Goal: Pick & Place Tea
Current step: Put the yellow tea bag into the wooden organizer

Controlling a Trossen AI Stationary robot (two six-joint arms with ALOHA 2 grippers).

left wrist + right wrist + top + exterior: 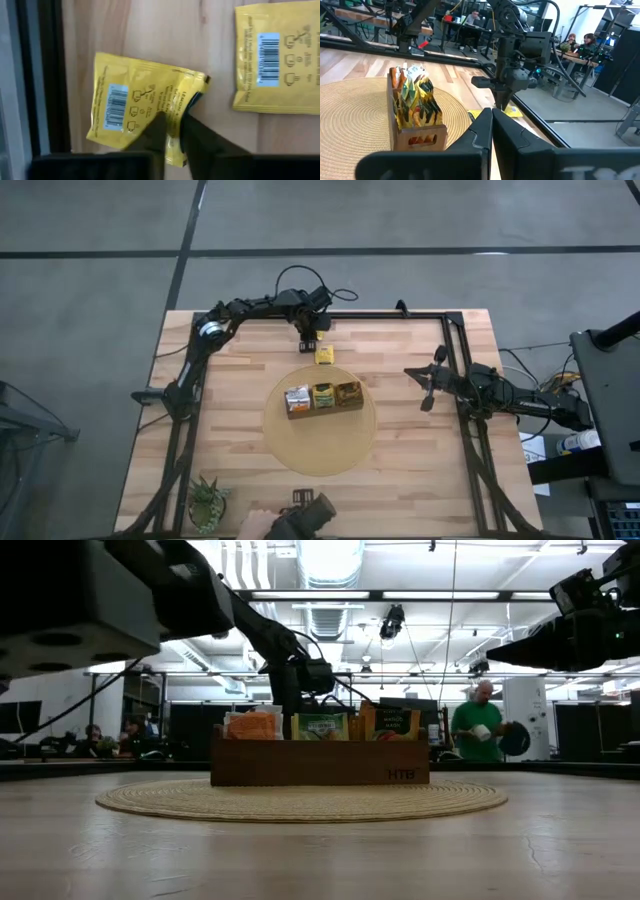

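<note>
The left gripper [172, 131] is clenched on the near edge of a yellow tea sachet [145, 107] lying flat on the table [410, 470] at its far edge. The brown box [322, 407] on the round mat [320, 452] lies nearer the middle. The right gripper [491, 131], clenched and empty, waits well apart.

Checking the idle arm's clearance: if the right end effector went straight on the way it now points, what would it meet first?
Probably the left end effector, which is pinching a yellow sachet on the table ahead. The right end effector is shut; the brown box sits off to one side of that line. Depth is uncertain.
</note>
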